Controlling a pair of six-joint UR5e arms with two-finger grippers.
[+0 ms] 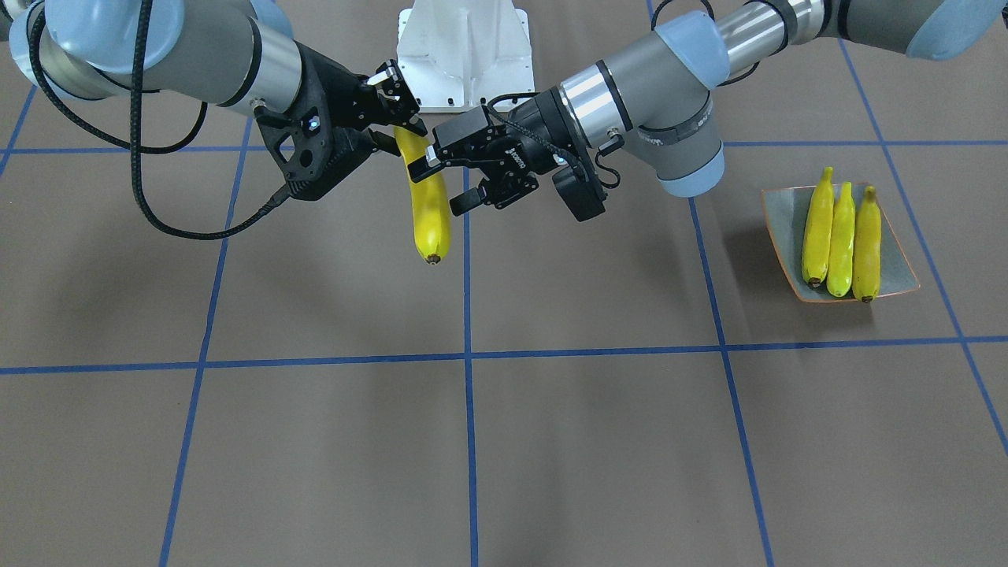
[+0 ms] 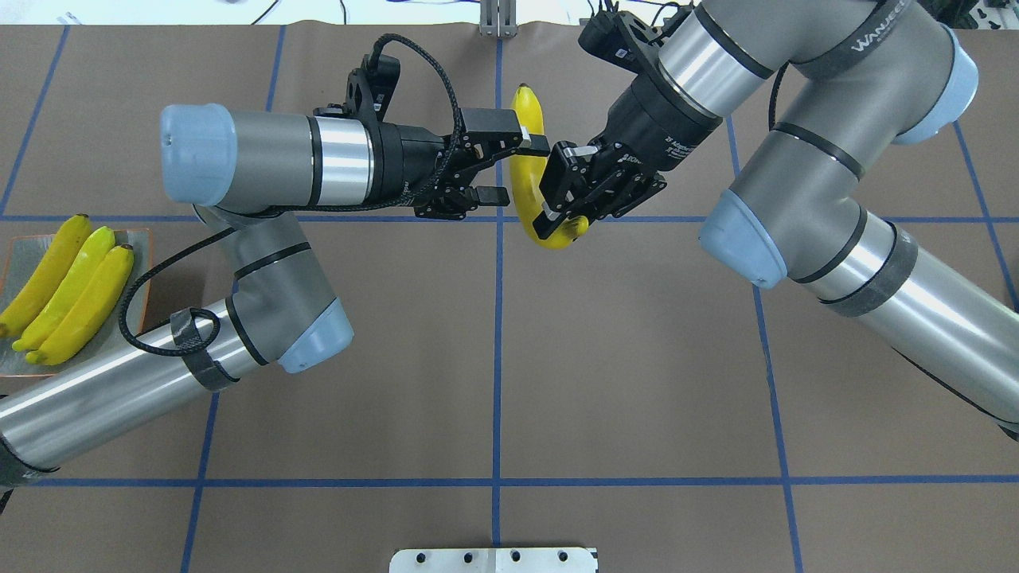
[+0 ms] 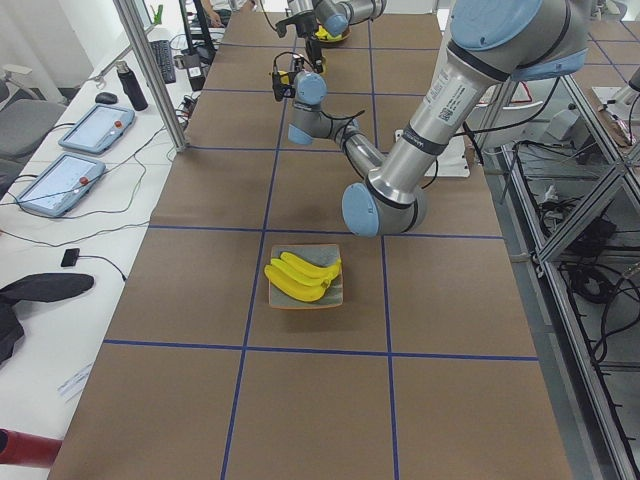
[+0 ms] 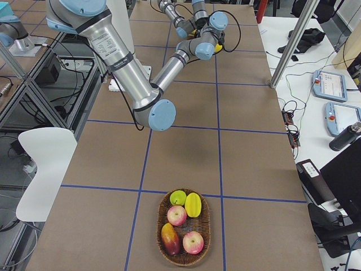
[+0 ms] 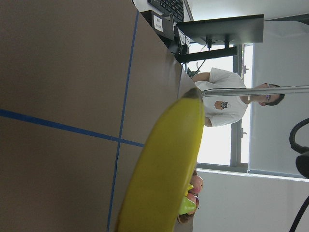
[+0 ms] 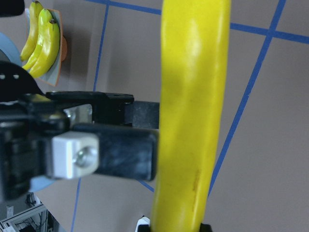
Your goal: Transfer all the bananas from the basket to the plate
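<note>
We are logging the fourth banana [image 2: 525, 171] mid-air, well apart from the plate [image 1: 783, 216] carrying three bananas [image 1: 841, 240]. The right pincer [image 2: 564, 208] is clamping its end; the left pincer [image 2: 513, 169] is gaping beside its middle. Handover, we are judging: left closing next, then right releasing.

Brown table [image 1: 551, 441], blue tape grid [image 1: 466, 358], grey-green plate [image 1: 782, 222] — 3 bananas [image 1: 841, 240] on it, wicker basket [image 4: 160, 231] of fruit [image 4: 177, 215]
</note>
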